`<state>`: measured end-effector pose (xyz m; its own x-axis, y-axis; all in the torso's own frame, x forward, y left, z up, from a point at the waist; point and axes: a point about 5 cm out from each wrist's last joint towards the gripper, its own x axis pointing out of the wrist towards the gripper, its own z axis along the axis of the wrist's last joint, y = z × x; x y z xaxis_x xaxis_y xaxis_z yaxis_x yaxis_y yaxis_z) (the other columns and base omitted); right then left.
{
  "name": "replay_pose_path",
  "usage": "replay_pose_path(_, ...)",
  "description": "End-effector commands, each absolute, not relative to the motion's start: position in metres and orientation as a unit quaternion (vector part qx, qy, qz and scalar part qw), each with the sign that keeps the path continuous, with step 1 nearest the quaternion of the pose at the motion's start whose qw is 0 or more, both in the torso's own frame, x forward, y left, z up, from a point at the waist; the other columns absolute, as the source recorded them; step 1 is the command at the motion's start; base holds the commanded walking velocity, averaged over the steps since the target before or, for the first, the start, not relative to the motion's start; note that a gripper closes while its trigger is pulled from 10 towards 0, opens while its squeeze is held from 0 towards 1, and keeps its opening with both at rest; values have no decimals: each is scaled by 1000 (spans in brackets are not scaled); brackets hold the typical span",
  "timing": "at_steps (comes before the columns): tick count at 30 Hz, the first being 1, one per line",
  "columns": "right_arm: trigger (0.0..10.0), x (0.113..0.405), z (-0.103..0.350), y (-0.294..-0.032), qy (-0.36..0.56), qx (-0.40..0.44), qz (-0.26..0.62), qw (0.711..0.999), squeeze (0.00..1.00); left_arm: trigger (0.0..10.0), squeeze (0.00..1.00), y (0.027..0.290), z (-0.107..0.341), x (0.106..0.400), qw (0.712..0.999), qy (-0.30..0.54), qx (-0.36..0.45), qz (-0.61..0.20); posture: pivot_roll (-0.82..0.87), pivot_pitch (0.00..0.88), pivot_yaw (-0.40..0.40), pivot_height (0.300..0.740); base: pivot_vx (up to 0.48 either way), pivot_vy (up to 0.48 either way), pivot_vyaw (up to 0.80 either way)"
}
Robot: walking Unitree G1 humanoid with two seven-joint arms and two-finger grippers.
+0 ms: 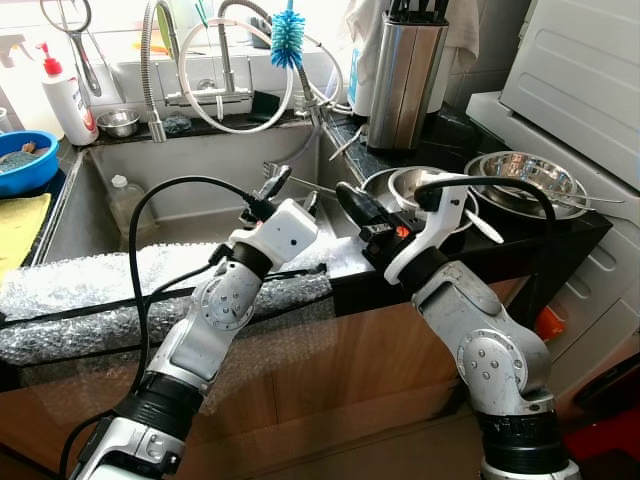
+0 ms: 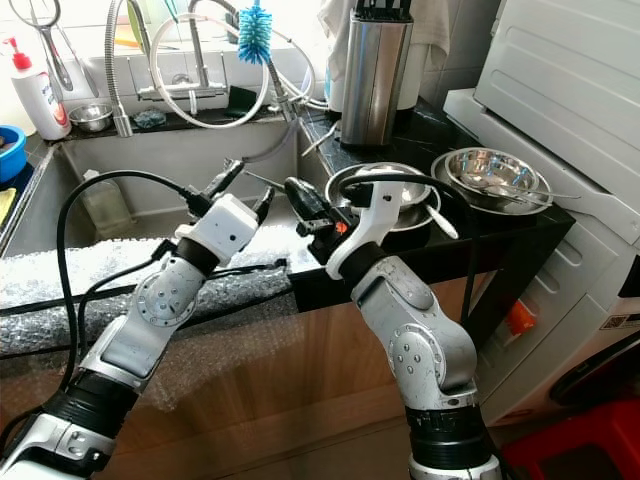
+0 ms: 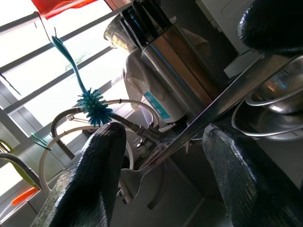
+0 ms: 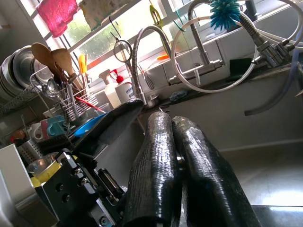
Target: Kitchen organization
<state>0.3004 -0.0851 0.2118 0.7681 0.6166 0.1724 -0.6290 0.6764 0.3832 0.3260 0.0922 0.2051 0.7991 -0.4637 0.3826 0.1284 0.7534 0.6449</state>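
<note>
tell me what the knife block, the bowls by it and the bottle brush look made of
The knife block looks like brushed stainless steel, with soft vertical streaks of reflection. The bowls look like polished steel, thin-rimmed with mirror-like glare. The bottle brush seems plastic: bright blue bristles, matte, with no metallic shine.

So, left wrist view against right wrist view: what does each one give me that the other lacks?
Left wrist view: the left fingers open around a fork, plus the steel knife block and steel bowls.

Right wrist view: the right fingers pressed together, a rack of wooden spoons, a soap bottle and a pink cloth.

Shared: the blue brush, the white hose loop and the bright window.
</note>
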Motion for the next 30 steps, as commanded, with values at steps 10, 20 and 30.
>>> replay_pose_path(10,10000,294,225,-77,-27,210,368,905,0,10000,0,89,206,327,893,-272,312,-176,-87,0,-33,740,0,0,0)
replay_pose_path(20,10000,292,226,-74,-25,214,377,901,0,4078,0,88,207,329,895,-274,309,-168,-85,0,-35,740,0,0,0)
replay_pose_path(30,10000,290,226,-72,-24,219,380,898,0,4157,0,91,206,332,900,-267,312,-148,-88,0,-37,740,0,0,0)
